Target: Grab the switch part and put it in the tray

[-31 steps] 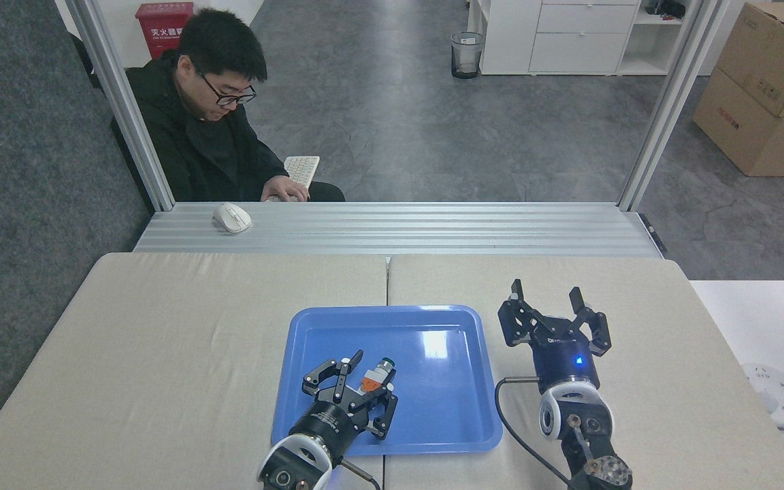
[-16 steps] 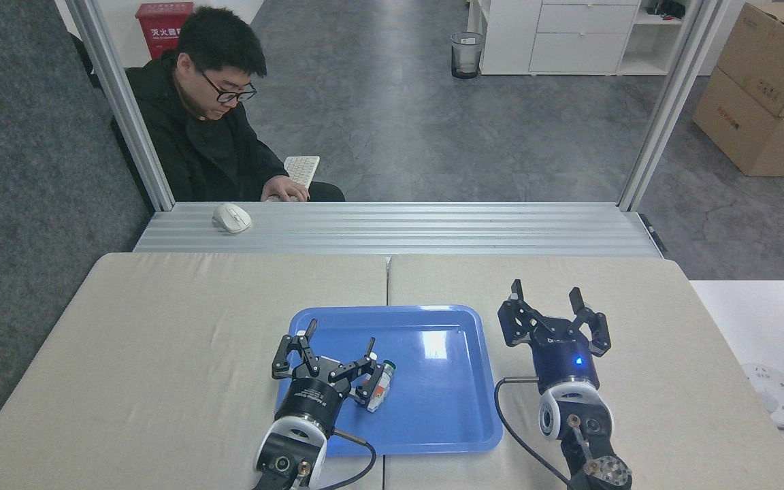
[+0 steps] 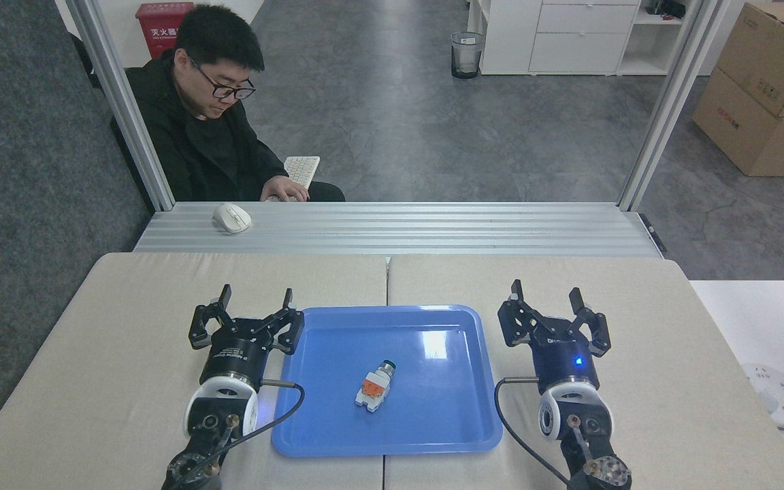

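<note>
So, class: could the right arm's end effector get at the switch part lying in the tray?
Probably yes: the right end effector is open, beside the tray, and nothing covers the switch part.

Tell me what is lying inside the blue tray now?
Only the switch part lies inside the tray, near its middle. The tray floor directly under the part is covered. Both grippers are outside the tray.

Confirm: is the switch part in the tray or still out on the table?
In. The switch part lies on its side on the tray floor, near the middle, clear of both open grippers.
</note>
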You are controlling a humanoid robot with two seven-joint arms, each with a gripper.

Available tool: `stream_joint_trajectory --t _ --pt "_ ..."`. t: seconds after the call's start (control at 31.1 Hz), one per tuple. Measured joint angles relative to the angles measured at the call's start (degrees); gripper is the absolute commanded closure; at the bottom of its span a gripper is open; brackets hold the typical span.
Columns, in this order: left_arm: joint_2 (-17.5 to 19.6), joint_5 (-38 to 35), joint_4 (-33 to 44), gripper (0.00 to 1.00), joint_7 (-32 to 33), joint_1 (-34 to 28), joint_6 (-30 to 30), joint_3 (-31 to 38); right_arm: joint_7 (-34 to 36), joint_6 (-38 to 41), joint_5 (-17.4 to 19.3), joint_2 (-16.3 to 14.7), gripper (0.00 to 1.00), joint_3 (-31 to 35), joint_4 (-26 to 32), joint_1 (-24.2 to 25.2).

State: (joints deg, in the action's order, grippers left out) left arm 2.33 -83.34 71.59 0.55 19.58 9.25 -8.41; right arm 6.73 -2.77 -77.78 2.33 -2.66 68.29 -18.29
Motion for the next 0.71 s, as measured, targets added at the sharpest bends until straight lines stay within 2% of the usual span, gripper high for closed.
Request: stream_joint_trajectory --t 0.29,0.71 --pt "2.9 4.1 0.3 0.00 0.1 0.9 0.1 3.4 0.0 0.0 0.0 0.0 0.00 0.0 0.0 0.0" --pt "5.1 5.9 0.5 0.00 0.2 1.1 0.3 6.0 0.0 0.0 -0.1 0.0 0.00 0.0 0.0 0.0"
